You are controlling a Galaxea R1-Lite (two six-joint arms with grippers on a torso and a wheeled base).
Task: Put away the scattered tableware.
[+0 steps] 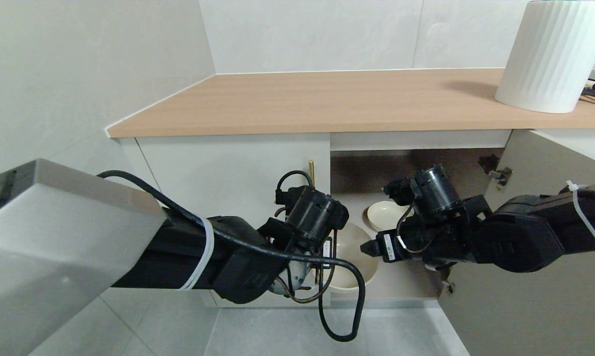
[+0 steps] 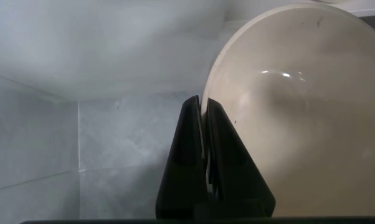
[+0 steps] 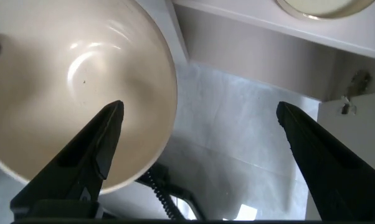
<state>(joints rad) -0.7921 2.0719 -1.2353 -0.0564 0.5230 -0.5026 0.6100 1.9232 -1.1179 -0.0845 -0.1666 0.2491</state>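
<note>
1. Two tools meet at the cupboard mouth. On your left, the left tool (image 2: 204, 104) is clamped tight on the rim of the big bowl (image 2: 299, 118), pinching it edge-on.
2. You have the bowl tilted in the air, just outside the open cupboard (image 1: 416, 282) and above the floor, next to the closed door (image 1: 228, 173).
3. Your right tool (image 3: 199, 107) is spread wide and holds nothing. One finger lies over the bowl's hollow, but I cannot tell whether it touches.
4. Deeper in, a small dish (image 1: 384, 215) sits on the cupboard shelf, apart from the bowl. The open door (image 1: 525, 296) stands off to the right.
5. My reading is that you are mid-way through stowing the bowl, with it carried to the cupboard but not yet set down.
6. Next, you would likely close the right tool on the bowl's rim, so that it holds the bowl before the left tool lets go. Keep the right tool clear of the door frame.
</note>
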